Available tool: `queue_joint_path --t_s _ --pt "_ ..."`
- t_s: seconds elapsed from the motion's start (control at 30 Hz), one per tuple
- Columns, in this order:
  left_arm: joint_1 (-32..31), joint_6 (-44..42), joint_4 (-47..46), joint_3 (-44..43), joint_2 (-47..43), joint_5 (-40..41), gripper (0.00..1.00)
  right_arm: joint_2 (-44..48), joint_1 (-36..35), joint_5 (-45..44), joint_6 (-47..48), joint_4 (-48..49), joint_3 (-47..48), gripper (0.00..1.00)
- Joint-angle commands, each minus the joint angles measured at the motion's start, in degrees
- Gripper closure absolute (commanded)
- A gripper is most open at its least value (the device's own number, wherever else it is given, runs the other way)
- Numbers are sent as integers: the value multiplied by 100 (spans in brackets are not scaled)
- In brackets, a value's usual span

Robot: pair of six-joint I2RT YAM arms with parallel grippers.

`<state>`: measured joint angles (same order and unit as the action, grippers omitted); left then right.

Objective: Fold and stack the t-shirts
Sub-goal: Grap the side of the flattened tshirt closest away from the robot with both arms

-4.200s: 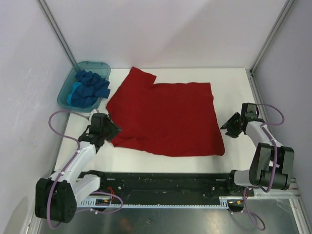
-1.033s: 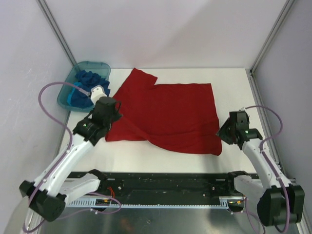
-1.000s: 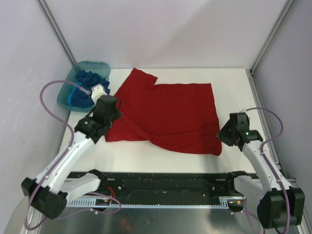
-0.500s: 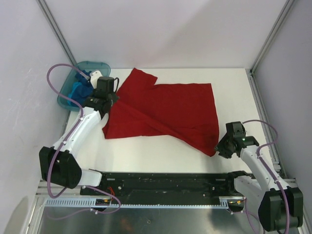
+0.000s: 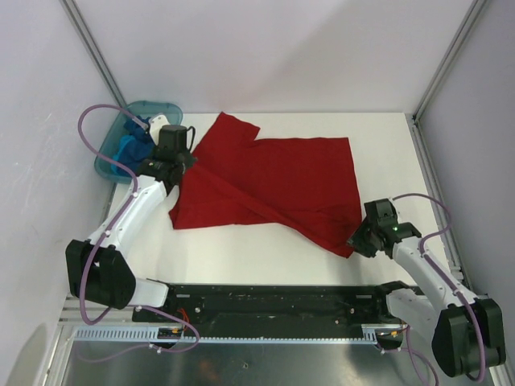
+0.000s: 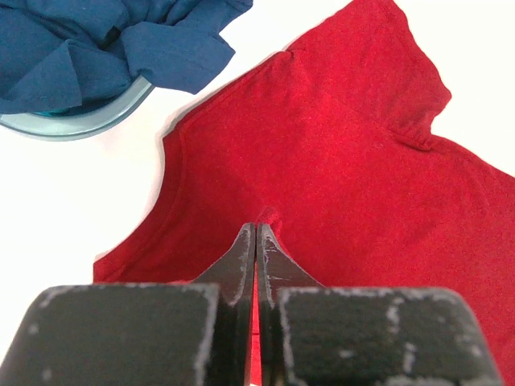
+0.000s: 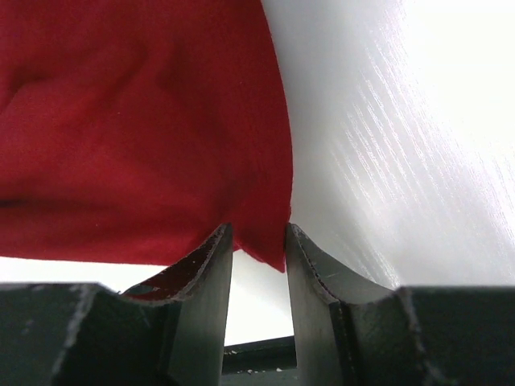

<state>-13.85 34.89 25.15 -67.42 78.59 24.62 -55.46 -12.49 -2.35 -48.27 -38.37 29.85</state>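
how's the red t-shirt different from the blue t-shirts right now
The red t-shirt lies spread on the table; the blue t-shirts sit bunched in the teal tub. Only the left gripper pinches the red t-shirt; no gripper holds the blue t-shirts. Both are plain cloth.

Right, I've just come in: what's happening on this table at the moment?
The red t-shirt lies on the white table, partly folded over along a diagonal, and only the left arm has hold of it. The left end effector is shut on a pinch of cloth at its far left side; the right end effector is part open at the near right corner. The blue t-shirts lie heaped in the teal tub.
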Motion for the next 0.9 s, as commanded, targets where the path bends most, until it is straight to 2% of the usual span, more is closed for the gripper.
queue_joint_path --t_s 0.0,0.4,0.87 --pt "63 -115 -225 -84 -85 -37 100 272 -44 -188 -245 -24 -51 63" --pt "128 -125 -232 -72 -121 -115 100 781 -488 -456 -525 -233 -325 62" --pt "217 -168 -229 -111 -113 -195 100 256 -904 -825 -720 322 -515 65"
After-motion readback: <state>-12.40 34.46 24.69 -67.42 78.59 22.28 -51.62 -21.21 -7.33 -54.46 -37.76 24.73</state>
